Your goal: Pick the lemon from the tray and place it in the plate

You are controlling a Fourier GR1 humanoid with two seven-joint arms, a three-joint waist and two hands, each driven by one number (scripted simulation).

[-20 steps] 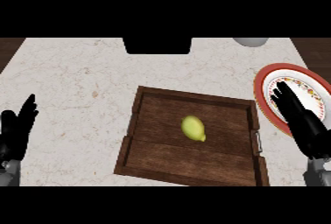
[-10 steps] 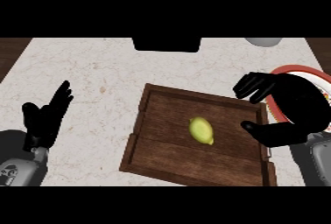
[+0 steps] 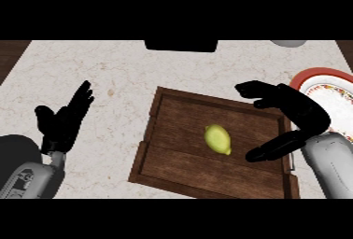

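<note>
One lemon [image 3: 218, 139] left of right hand [image 3: 298, 114] (fingers apart, untouched).

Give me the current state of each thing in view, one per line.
lemon: lying loose in the tray, not held.
tray: flat on the counter, holding only the lemon.
plate: right of the tray, nothing on it.
right hand: open, curved over the tray's right side, not touching the lemon.
left hand: open, resting at left.

Pale marbled counter [image 3: 124, 74], black object [image 3: 180, 45] at far edge, grey item [image 3: 288, 43] beside it
</note>
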